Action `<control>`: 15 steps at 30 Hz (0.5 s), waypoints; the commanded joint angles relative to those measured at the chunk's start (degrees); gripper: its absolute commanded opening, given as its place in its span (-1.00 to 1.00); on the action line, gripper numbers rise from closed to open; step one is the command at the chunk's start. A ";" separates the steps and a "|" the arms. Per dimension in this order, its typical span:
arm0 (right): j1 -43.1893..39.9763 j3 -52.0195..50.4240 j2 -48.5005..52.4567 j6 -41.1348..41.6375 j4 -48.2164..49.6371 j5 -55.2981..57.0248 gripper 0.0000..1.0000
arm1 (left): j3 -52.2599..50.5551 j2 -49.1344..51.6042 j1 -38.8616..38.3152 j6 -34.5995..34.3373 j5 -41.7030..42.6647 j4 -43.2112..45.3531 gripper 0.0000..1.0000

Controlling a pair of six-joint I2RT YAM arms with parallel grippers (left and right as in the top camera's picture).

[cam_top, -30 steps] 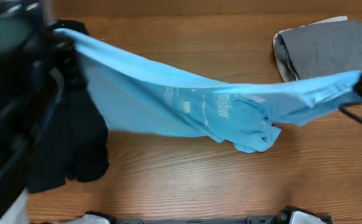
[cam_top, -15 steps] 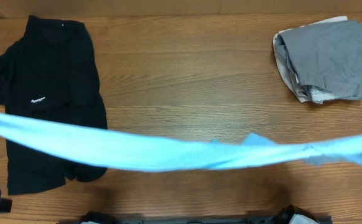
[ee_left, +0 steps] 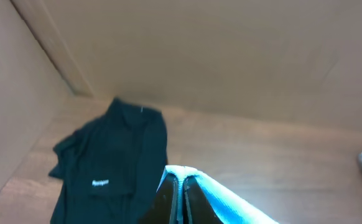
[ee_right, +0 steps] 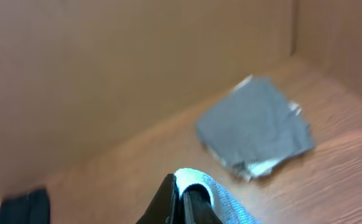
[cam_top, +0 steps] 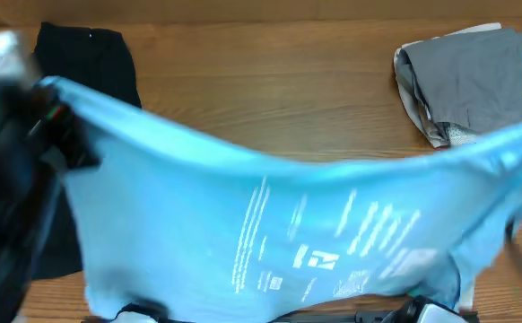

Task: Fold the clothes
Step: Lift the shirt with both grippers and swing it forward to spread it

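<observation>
Light blue T-shirt (cam_top: pixel 270 224) is held up off the tabletop (cam_top: pixel 270 81). It is stretched wide between both arms and spans from the left edge almost to the right edge, over the front half. Its top hem sags in the middle. White lettering (cam_top: pixel 315 242) shows on the hanging panel, too blurred to read. The lower part of the shirt drops toward the front edge; can't tell if it touches the wood.

Left fingers (ee_left: pixel 167 202) are pressed together, pinching a bunched edge of the blue fabric. Right fingers (ee_right: pixel 167 202) are also pressed together, pinching a rolled edge of the same shirt. In the overhead view the left arm (cam_top: pixel 10 188) is a dark blur at the left edge, and the shirt's right end is motion-blurred.

Black shirt (ee_left: pixel 112 162) lies flat on the tabletop at the far-left corner, with its small white logo (ee_left: pixel 99 183) visible. From overhead, the arm and the blue shirt partly cover it.

Grey pieces (cam_top: pixel 472 76) sit folded in a stack at the far-right corner, with a lighter layer peeking out underneath. They are well apart from the black shirt.
</observation>
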 commanded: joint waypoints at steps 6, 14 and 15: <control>5.16 -1.88 20.70 -5.97 3.91 -8.57 -0.92 | -0.55 19.21 4.15 0.22 -2.38 5.95 -0.91; 17.25 -1.88 37.68 -5.09 25.29 -6.45 -0.92 | -0.55 37.11 13.77 0.31 9.20 22.43 -0.92; 18.27 -1.88 39.43 -5.09 27.67 -5.55 -0.92 | -0.55 38.82 14.05 0.31 9.79 24.35 -0.92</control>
